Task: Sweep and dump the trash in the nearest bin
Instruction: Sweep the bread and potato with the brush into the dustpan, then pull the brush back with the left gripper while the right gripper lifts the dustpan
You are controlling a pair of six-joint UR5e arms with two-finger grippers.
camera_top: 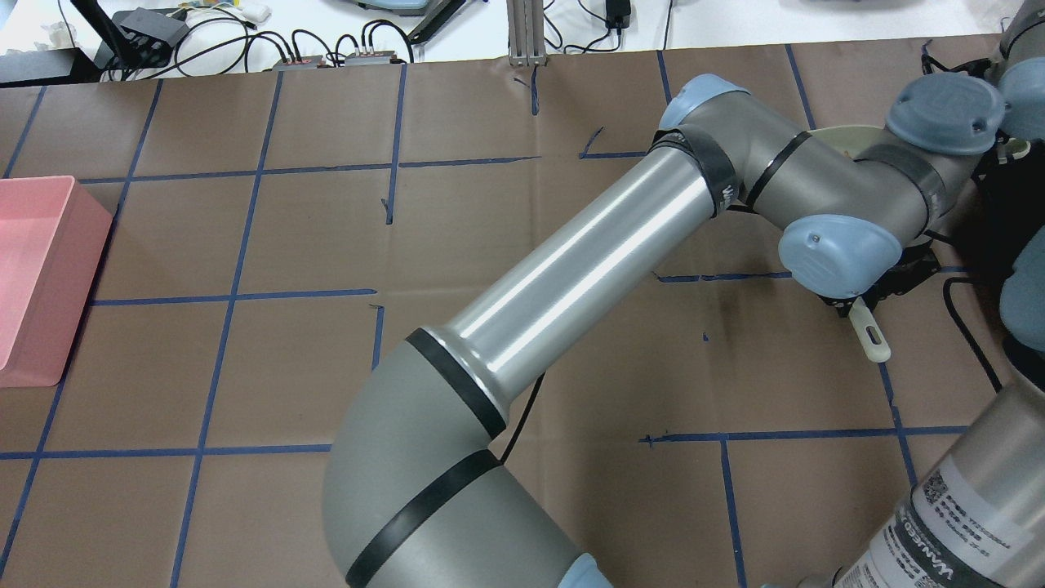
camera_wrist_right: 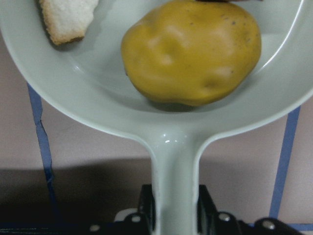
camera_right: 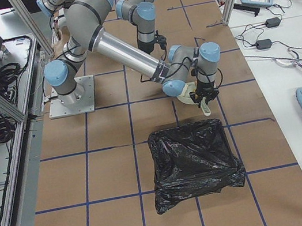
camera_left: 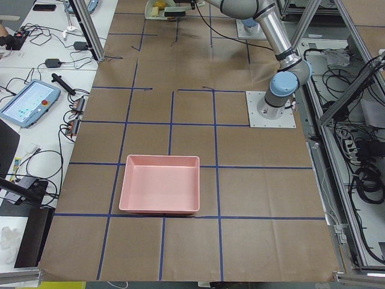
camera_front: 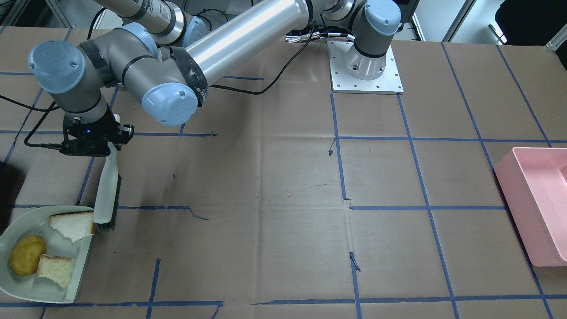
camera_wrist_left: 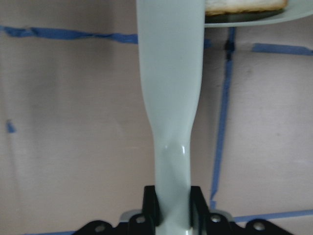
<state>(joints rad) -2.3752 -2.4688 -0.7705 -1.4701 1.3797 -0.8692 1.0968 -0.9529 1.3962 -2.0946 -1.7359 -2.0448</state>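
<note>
while in dustpan (camera_wrist_right: 98, 115), trash (camera_wrist_right: 190, 51) beyond right end effector (camera_wrist_right: 173, 208)

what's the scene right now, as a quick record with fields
left end effector: shut on brush handle
right end effector: shut on dustpan handle
trash: yellow potato and two bread pieces, all in the dustpan
brush position: bristles at the dustpan's open edge, beside one bread piece
bins: black bag-lined bin close to the dustpan; pink bin at the far end of the table
stage: trash collected, not yet dumped
</note>
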